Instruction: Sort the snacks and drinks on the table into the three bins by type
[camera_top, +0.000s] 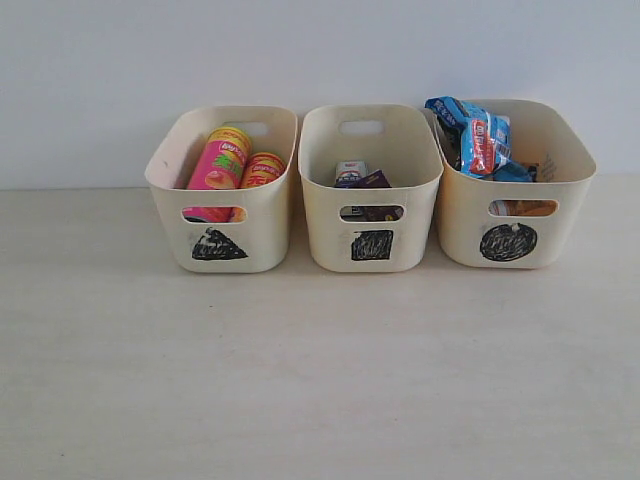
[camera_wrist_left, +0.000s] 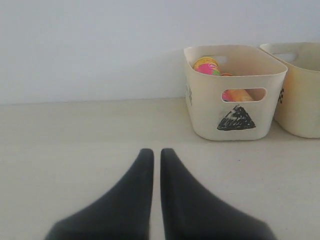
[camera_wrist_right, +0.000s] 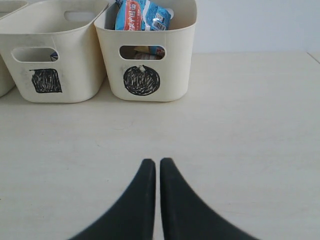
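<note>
Three cream bins stand in a row at the back of the table (camera_top: 300, 380). The triangle bin (camera_top: 222, 245) holds the pink chip tube (camera_top: 220, 163) and the yellow one (camera_top: 262, 170). In the square bin (camera_top: 371, 245) sit the white and blue carton (camera_top: 350, 172) and the dark purple carton (camera_top: 374, 181). Blue packets (camera_top: 478, 138) stick out of the circle bin (camera_top: 508, 242), and an orange bag (camera_top: 524, 208) shows through its handle cutout. My left gripper (camera_wrist_left: 156, 152) is shut and empty, short of the triangle bin (camera_wrist_left: 235, 117). My right gripper (camera_wrist_right: 157, 162) is shut and empty, short of the circle bin (camera_wrist_right: 142, 80).
A plain pale wall rises behind the bins. Neither arm shows in the exterior view. The square bin (camera_wrist_right: 47, 80) sits close beside the circle bin, and the bins nearly touch one another.
</note>
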